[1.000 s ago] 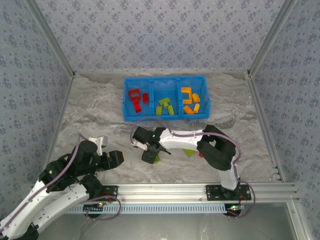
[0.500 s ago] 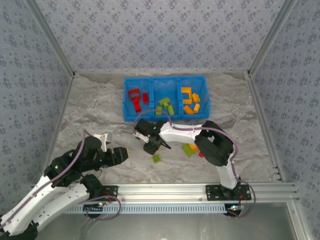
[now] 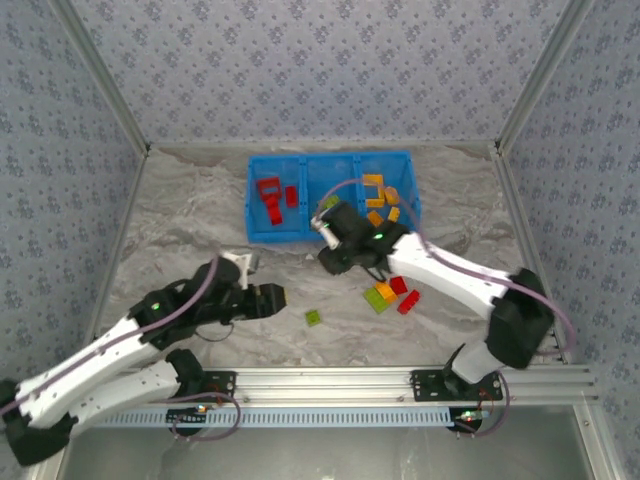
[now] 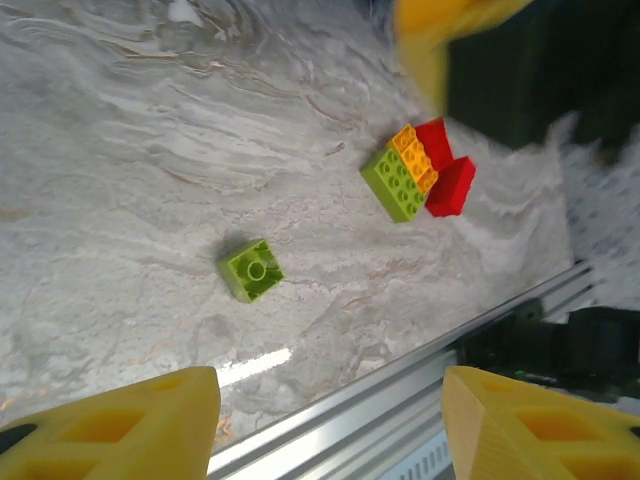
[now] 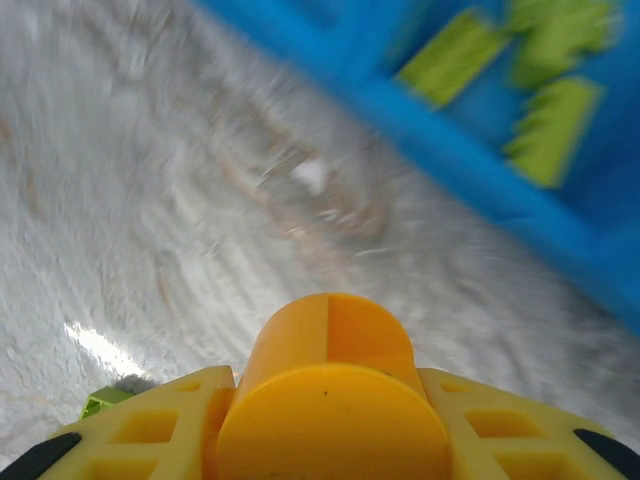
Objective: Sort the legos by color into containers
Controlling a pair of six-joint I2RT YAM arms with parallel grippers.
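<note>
- Cargo: a round orange brick [image 5: 330,400] left the table clenched in the right gripper [image 3: 331,232], reaching the blue bin [image 3: 280,236] at its near wall.
- Meanwhile the left gripper [image 3: 272,298], released and empty, advanced toward the loose lime brick [image 3: 313,318].
- Its orange compartment [image 3: 404,175] lay further right.

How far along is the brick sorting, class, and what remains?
Done: red bricks, green bricks and orange bricks lie in separate compartments of the blue bin. In hand: the right claw grips an orange round brick near the bin. Remaining: a lone green brick and a green, orange and red cluster on the table; the left claw is open, empty.
</note>
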